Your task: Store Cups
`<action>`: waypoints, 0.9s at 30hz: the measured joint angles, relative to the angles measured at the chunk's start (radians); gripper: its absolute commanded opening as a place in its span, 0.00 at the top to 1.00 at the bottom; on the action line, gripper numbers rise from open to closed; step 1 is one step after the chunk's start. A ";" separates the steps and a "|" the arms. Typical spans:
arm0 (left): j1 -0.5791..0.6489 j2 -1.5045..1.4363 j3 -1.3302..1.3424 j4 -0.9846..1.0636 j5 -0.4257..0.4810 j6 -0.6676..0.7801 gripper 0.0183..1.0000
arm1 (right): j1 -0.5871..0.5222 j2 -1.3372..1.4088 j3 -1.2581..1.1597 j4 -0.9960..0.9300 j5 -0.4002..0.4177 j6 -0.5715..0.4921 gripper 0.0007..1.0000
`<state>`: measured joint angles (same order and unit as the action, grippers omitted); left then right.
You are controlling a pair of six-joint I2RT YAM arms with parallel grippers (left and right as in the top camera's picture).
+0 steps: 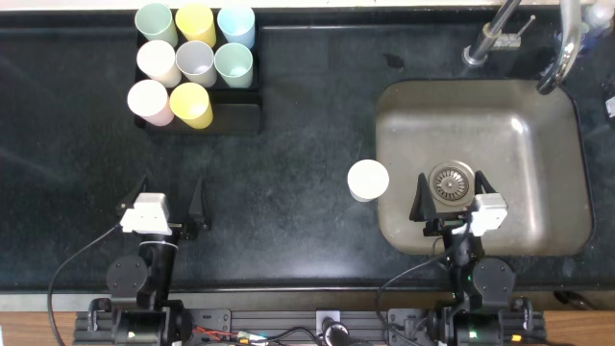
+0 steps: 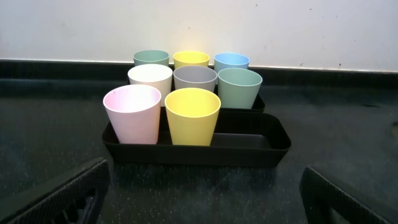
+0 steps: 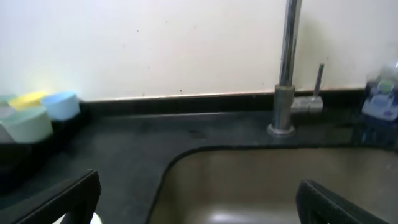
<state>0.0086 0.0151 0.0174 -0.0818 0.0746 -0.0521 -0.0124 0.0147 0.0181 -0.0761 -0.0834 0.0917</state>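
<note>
White cup (image 1: 368, 180) alone beside sink (image 1: 399, 106); eight pastel cups (image 1: 195, 63) in black tray (image 1: 240, 117); left tool (image 1: 173, 187), right tool (image 1: 452, 183) spread

A steel sink (image 1: 519, 135) with a round drain (image 1: 452, 181) sat in the dark desk (image 1: 288, 211); a faucet (image 3: 284, 93) stood behind it.

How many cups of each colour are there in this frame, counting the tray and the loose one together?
Green cups: 2
Yellow cups: 2
White cups: 2
Blue cup: 1
Grey cup: 1
Pink cup: 1
Total: 9
</note>
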 measured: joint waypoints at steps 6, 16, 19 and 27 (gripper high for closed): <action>0.000 0.000 0.000 0.000 0.000 0.000 0.00 | 0.000 0.000 0.008 -0.046 -0.097 0.092 0.00; 0.000 0.000 0.000 0.000 0.000 0.000 0.00 | 0.000 0.104 0.402 -0.438 -0.145 0.145 0.00; 0.000 0.000 0.000 0.000 0.000 0.000 0.00 | 0.000 0.162 0.515 -0.439 -0.145 0.152 0.00; 0.000 0.000 0.000 0.000 0.000 0.000 0.00 | 0.020 0.492 0.750 -0.661 -0.138 0.285 0.01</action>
<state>0.0086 0.0147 0.0170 -0.0818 0.0746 -0.0521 0.0074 0.5072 0.7681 -0.7368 -0.2218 0.3763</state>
